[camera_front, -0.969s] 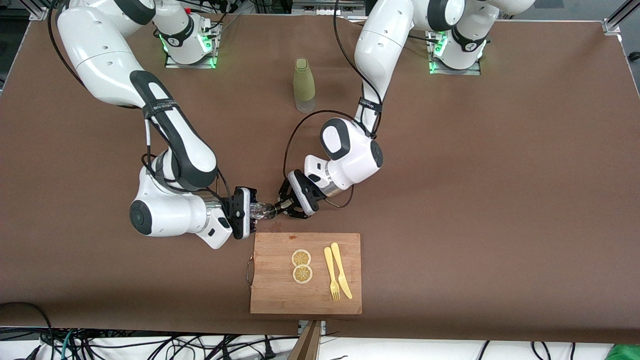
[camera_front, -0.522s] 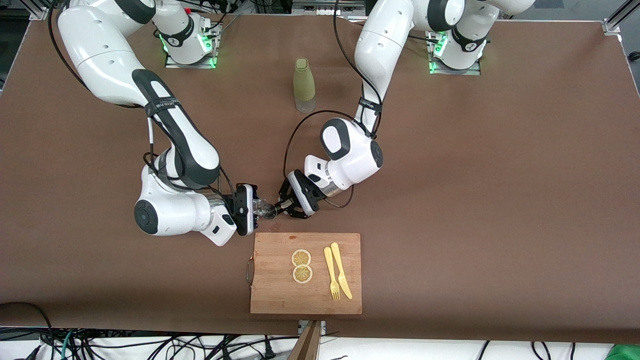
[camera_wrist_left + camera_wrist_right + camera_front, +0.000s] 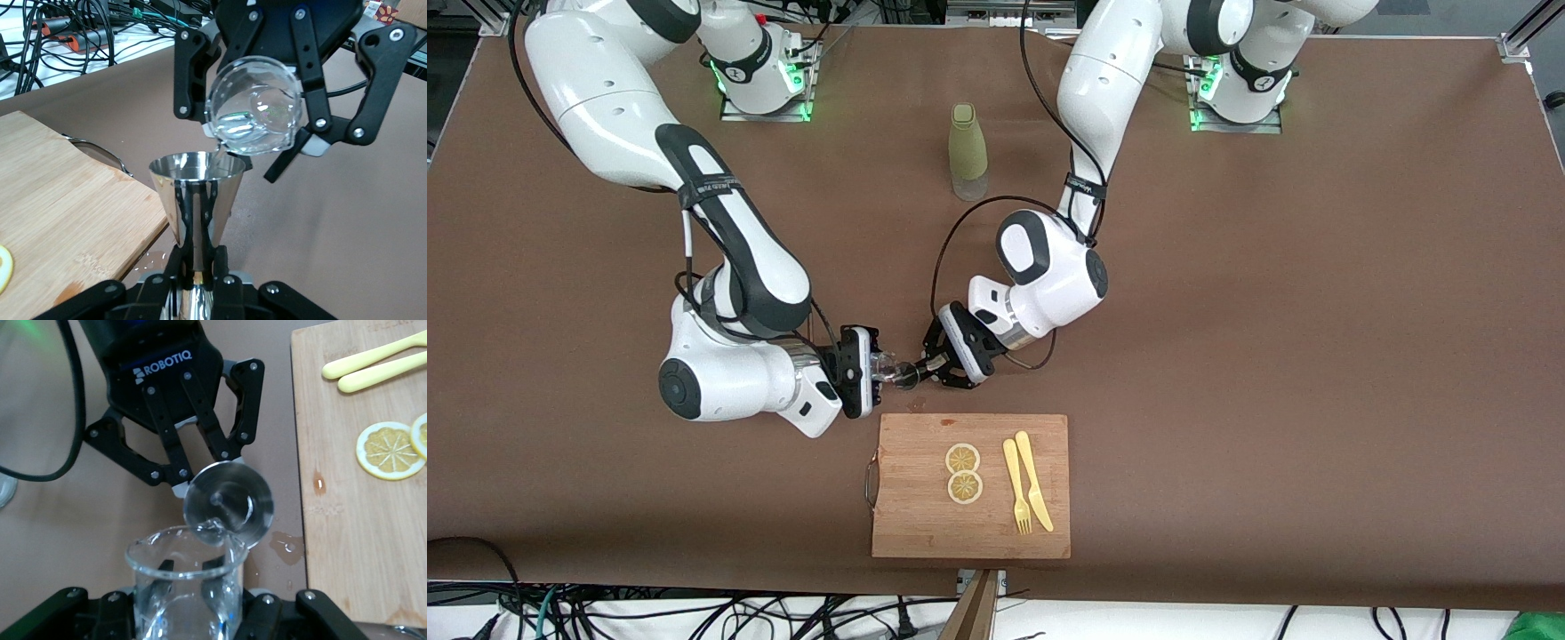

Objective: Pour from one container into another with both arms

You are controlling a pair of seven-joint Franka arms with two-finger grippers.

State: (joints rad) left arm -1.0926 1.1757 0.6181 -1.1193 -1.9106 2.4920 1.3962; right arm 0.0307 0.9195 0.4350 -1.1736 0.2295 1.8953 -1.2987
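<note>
While the pour is under way just above the cutting board (image 3: 971, 484) in the front view, a glass beaker (image 3: 884, 369) is clamped by the right gripper (image 3: 871, 366) and a steel jigger (image 3: 908, 375) by the left gripper (image 3: 927, 366). In the left wrist view the beaker (image 3: 253, 107) is tipped over the jigger (image 3: 197, 190); in the right wrist view droplets (image 3: 285, 545) are seen, so more spillage is risked if the lip drifts

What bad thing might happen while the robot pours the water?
1. The metal cup has a small mouth, and the tilted glass beaker only just reaches its rim, so water might miss. Drops already lie on the table.
2. Spilled water could run onto the wooden board close by.
3. The right claw might tip the beaker too fast and overflow the cup.
</note>
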